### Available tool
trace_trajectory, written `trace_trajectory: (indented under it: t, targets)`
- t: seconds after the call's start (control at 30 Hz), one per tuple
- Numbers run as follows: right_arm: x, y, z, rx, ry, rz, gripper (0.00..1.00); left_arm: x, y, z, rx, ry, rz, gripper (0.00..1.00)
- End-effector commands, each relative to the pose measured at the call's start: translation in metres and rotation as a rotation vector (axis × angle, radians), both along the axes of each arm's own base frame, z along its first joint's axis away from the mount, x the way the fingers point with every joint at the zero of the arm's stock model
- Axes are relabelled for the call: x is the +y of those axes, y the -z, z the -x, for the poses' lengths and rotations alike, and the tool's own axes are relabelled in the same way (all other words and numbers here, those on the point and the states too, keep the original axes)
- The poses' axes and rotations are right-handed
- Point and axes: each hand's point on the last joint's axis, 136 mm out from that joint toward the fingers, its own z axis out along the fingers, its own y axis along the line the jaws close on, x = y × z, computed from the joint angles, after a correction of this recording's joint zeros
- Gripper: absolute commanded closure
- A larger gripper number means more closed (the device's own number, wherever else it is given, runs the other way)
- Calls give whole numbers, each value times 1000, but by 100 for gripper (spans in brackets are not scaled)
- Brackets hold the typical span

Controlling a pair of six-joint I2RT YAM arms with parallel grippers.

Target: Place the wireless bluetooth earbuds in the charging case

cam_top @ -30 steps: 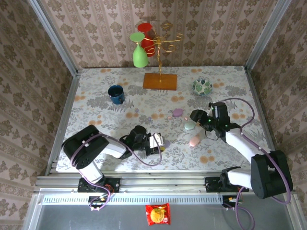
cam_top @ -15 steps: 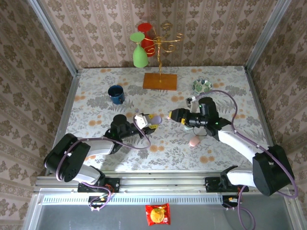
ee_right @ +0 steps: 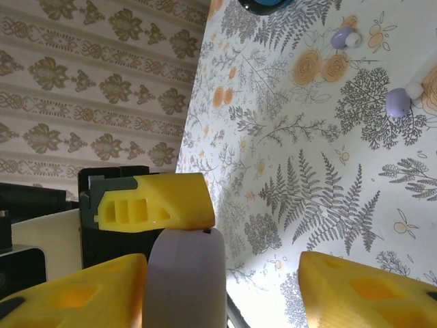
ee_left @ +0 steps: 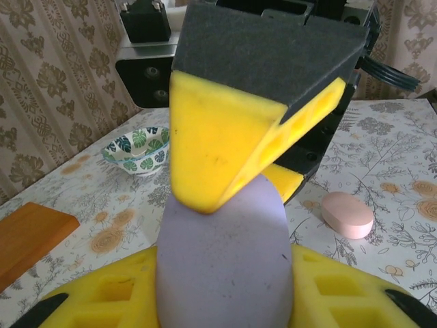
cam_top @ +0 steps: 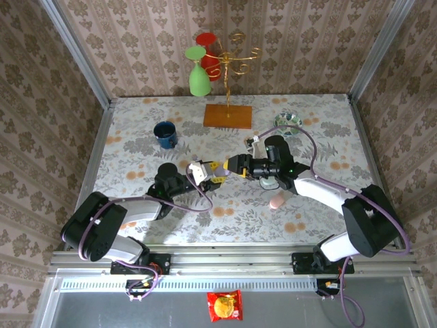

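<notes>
Left hand (cam_top: 210, 174) is clamped on the lilac case (ee_left: 222, 260). Right hand (cam_top: 231, 165) has its fingers spread wide, with one finger pressed against that same case. The earbuds (ee_right: 399, 101) are lying on the surface (ee_right: 307, 171), well out ahead of the right hand.

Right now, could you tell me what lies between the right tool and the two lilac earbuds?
Bare fern-print tablecloth, per the right wrist view; the right tool is open beside the lilac case, the lilac earbuds beyond.
</notes>
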Motion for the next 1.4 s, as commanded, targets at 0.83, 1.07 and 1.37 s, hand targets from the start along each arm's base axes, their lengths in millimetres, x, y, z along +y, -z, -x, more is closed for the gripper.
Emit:
trace_trajectory:
  t: [0.83, 1.07, 1.37]
  targets:
    - [2, -94, -6, -29, -5, -356, 79, 17, -64, -2, -47, 22, 216, 21]
    - [3, -122, -7, -6, -15, -520, 83, 19, -75, -10, -79, 2, 230, 13]
    - [5, -127, -6, 25, -43, -612, 84, 15, -92, -18, -98, 52, 247, 14]
